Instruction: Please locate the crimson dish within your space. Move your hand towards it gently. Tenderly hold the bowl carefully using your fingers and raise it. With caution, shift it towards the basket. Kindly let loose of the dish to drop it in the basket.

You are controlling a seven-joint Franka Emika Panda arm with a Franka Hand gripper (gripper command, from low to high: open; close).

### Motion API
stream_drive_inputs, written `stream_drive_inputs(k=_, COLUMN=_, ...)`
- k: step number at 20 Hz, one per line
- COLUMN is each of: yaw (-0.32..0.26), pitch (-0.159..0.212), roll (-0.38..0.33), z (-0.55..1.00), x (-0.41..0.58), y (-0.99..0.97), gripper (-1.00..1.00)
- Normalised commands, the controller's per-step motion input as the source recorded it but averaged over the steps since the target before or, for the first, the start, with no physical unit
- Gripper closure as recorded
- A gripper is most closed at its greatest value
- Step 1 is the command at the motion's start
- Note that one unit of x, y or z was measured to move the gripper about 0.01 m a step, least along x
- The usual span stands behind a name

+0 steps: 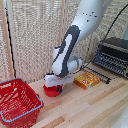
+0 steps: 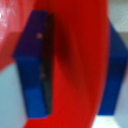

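Observation:
The crimson dish (image 1: 50,91), a small red bowl, sits on the wooden table just beside the basket, toward the exterior view's right. My hand (image 1: 53,88) is down on it, white end block just above. In the wrist view the bowl's red wall (image 2: 80,45) fills the space between my two blue fingers (image 2: 32,65), one on each side; the hand (image 2: 77,70) is still closing on the wall. The basket (image 1: 35,107), red mesh with a blue-grey rim, stands at the front on the exterior view's left, with nothing seen in it.
A yellow box (image 1: 86,80) lies on the table to the exterior view's right of the bowl. A black toaster oven (image 1: 112,56) stands at the far right. A slatted screen (image 1: 30,35) closes off the back.

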Motion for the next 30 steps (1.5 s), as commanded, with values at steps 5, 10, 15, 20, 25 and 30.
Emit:
stream_drive_inputs(k=5, yaw=0.066, pitch=0.098, roll=0.027, z=0.64, x=0.046, y=-0.04, gripper=1.0)
stream_drive_inputs(k=10, yaw=0.064, pitch=0.108, roll=0.038, z=0.89, x=0.155, y=-0.09, gripper=1.0)
stream_drive_inputs(k=15, yaw=0.042, pitch=0.069, roll=0.041, z=0.99, x=0.297, y=0.05, gripper=1.0)
stream_drive_inputs(k=20, yaw=0.072, pitch=0.142, roll=0.001, z=0.93, x=0.355, y=0.54, gripper=1.0)
stream_drive_inputs(k=25, yaw=0.028, pitch=0.119, roll=-0.001, z=0.84, x=0.305, y=0.8, gripper=1.0)
stream_drive_inputs(k=30, yaw=0.0, pitch=0.025, roll=-0.042, z=0.56, x=0.171, y=0.89, gripper=1.0)
